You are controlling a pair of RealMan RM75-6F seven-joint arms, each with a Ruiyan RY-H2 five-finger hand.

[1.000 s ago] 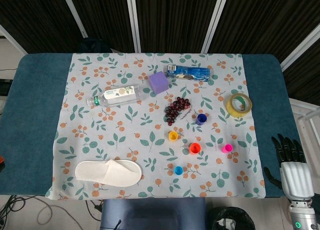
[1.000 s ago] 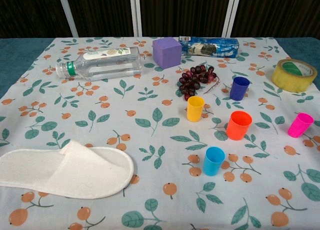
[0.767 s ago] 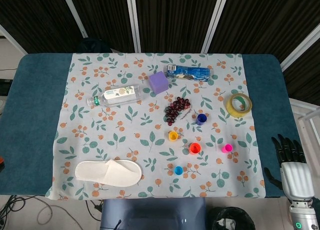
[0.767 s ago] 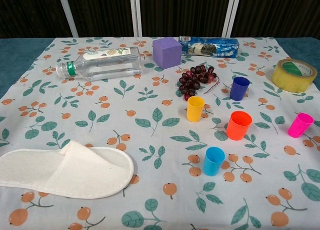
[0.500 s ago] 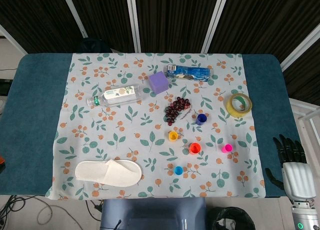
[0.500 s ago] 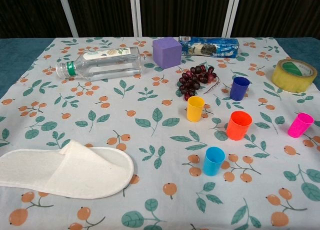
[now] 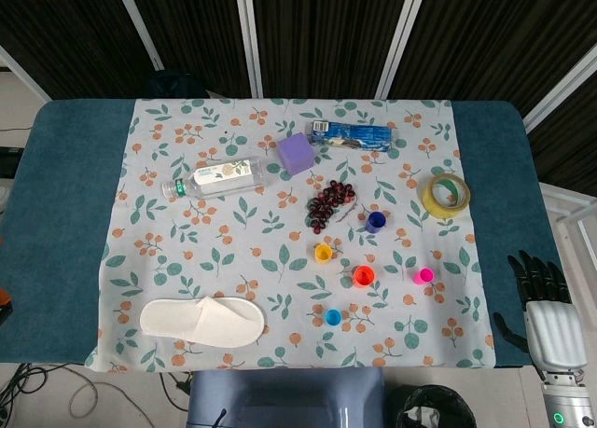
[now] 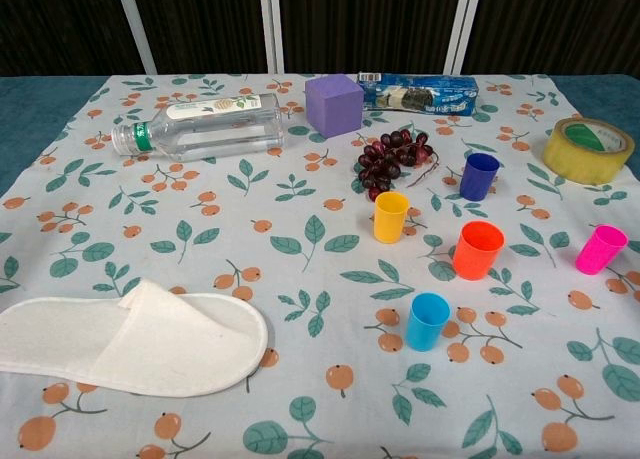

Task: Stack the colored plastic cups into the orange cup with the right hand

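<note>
The orange cup stands upright on the floral cloth, right of centre. Around it stand a yellow cup, a dark blue cup, a pink cup and a light blue cup, all upright and apart. My right hand hangs off the table's right edge in the head view, fingers spread, holding nothing. The chest view does not show it. Only the tip of my left hand appears, at the left edge of the head view.
A bunch of dark grapes lies just behind the cups. A purple cube, a blue packet, a lying water bottle, a tape roll and a white slipper also sit on the cloth.
My right hand has drifted slightly down and back along the table's right edge. The cups and other objects have not moved.
</note>
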